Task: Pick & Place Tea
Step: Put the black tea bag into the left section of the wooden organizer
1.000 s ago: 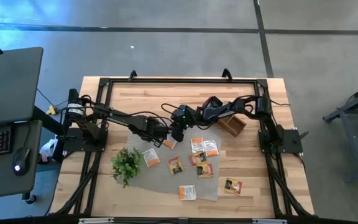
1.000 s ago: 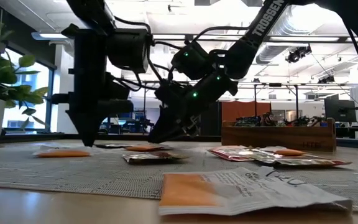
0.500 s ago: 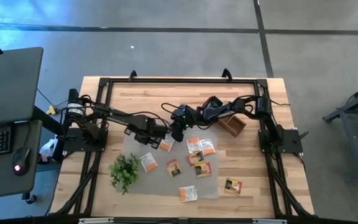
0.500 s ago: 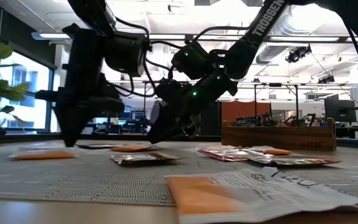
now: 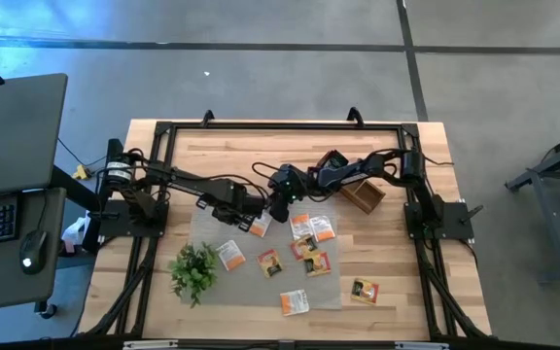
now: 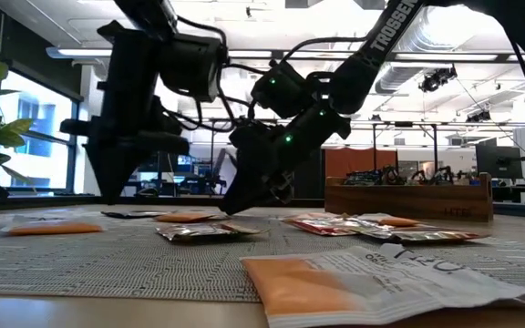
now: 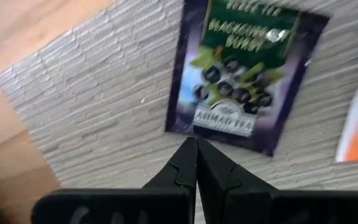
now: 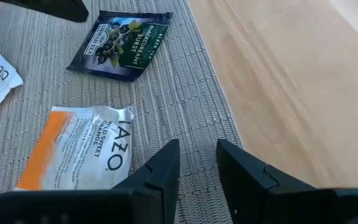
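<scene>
While dragged, mat (image 5: 224,277) seemingly farther left.

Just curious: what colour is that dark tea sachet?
The dark tea sachet is dark purple with a green panel, clearest in the left wrist view.

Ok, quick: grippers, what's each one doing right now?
Left gripper: shut, empty, tips over the mat just short of the dark sachet.
Right gripper: open, empty, above the mat beside an orange sachet.
</scene>
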{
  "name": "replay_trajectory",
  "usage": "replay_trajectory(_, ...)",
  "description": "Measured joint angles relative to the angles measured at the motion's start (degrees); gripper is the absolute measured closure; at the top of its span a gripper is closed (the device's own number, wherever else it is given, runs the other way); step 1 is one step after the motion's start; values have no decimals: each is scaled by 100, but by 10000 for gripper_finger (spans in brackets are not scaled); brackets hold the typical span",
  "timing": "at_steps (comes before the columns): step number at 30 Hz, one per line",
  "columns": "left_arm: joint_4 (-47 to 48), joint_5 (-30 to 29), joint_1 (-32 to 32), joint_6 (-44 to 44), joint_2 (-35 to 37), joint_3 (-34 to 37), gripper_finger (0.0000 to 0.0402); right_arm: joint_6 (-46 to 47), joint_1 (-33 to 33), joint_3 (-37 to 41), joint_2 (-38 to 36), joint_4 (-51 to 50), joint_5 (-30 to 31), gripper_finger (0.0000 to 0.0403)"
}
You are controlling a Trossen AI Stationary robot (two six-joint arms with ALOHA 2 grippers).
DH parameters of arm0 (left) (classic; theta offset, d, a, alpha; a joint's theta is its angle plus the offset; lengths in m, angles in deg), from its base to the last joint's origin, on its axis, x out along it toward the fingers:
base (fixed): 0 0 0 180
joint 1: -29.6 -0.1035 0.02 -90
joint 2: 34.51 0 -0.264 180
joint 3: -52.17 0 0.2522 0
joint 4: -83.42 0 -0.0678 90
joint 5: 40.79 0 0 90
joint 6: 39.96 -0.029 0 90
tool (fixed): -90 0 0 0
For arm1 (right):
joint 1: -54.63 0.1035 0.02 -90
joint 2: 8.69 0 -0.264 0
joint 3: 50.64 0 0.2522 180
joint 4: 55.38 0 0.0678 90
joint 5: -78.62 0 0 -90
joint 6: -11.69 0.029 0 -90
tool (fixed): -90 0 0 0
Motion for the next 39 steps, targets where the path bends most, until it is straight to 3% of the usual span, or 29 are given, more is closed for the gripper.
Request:
replay_trajectory(14, -73, -75, -2, 9, 9, 0, 402, 2, 7, 0, 0, -23, -50, 299)
replay_trajectory(22, -698, -79, -4, -63, -50, 105, 401, 2, 7, 2, 0, -17, -55, 299)
replay_trajectory(29, -1275, -317, -125, -410, -33, 231, 402, 2, 7, 4, 0, 17, -73, 299)
replay_trajectory(39, -2359, -376, -525, -1559, -80, 255, 402, 3, 4, 12, 0, 63, -162, 299)
